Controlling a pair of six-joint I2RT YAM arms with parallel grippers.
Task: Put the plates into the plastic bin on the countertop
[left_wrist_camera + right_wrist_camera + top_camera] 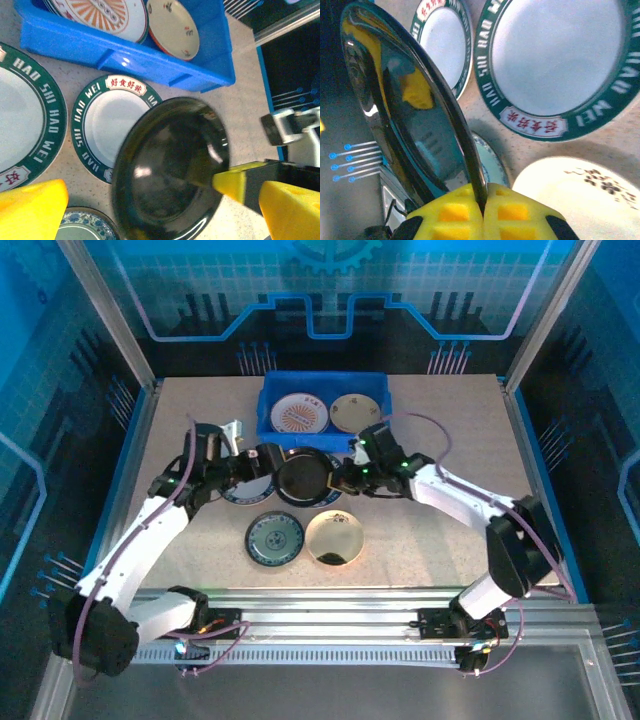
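A dark green plate [304, 478] hangs tilted above the countertop [440, 430], just in front of the blue plastic bin [268, 400]. My right gripper [484, 200] is shut on its rim, and the plate [410, 110] shows nearly edge-on there. My left gripper [160, 220] is open, its yellow fingers [30, 210] spread wide on either side of the plate [170, 170] without touching it. An orange-patterned plate [299, 414] and a cream plate [355, 412] lie in the bin.
Two white plates with green lettered rims [112, 125] [25, 115] lie on the countertop below the held plate. A blue-patterned plate [274, 538] and a cream-gold plate [335, 537] sit nearer the front. Metal rails [330, 610] run along the near edge.
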